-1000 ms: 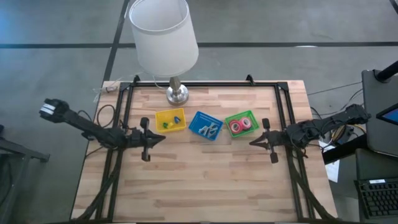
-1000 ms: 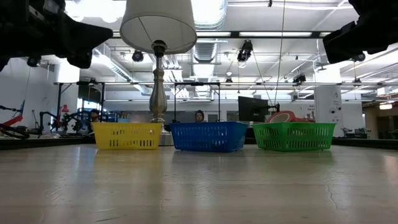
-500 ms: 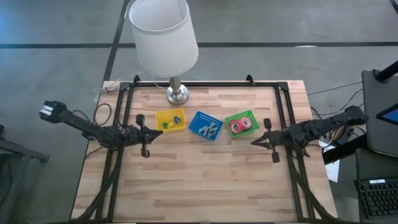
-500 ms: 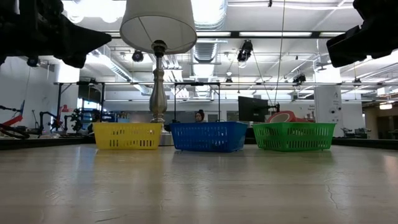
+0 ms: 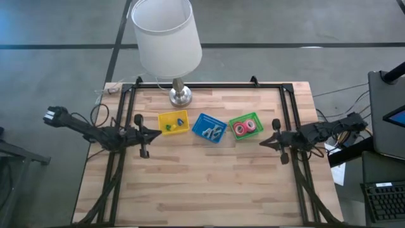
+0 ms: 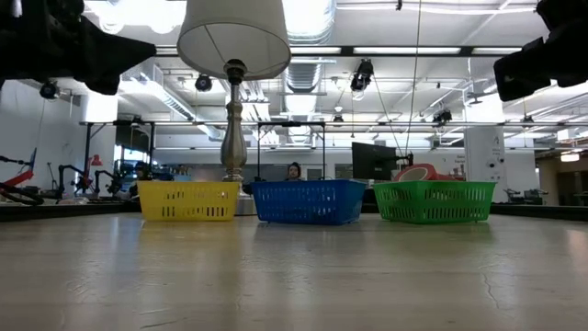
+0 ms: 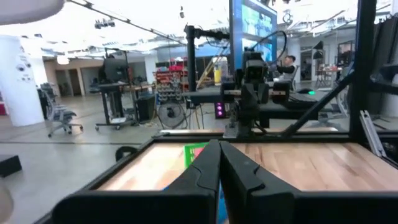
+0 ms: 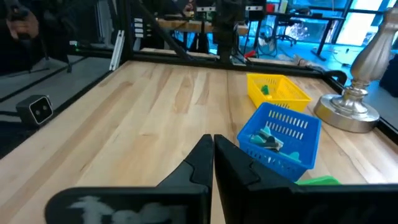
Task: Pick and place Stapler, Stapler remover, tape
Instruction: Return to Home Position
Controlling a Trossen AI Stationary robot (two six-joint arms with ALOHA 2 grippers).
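Note:
Three small trays stand in a row on the far half of the table: yellow (image 5: pixel 173 122), blue (image 5: pixel 209 127) and green (image 5: pixel 245 125). Red tape rolls (image 5: pixel 241 129) with pale centres lie in the green tray. Small silver and blue pieces (image 8: pixel 268 140) fill the blue tray. Green and blue bits (image 5: pixel 169 126) lie in the yellow tray; a blue roll cannot be made out. My left gripper (image 5: pixel 158 132) (image 7: pixel 219 144) hovers shut left of the yellow tray. My right gripper (image 5: pixel 261 143) (image 8: pixel 213 138) hovers shut right of the green tray. Neither holds anything.
A lamp with a white shade stands on its metal base (image 5: pixel 180 96) at the table's far edge, just behind the yellow tray. A black frame (image 5: pixel 130 107) runs along the table's sides. The near half of the wooden table (image 5: pixel 209 183) is bare wood.
Both arms have drawn back from the row of trays, the left gripper toward the table's left edge and slightly farther, the right gripper toward the right edge. The trays and their contents have stayed put.

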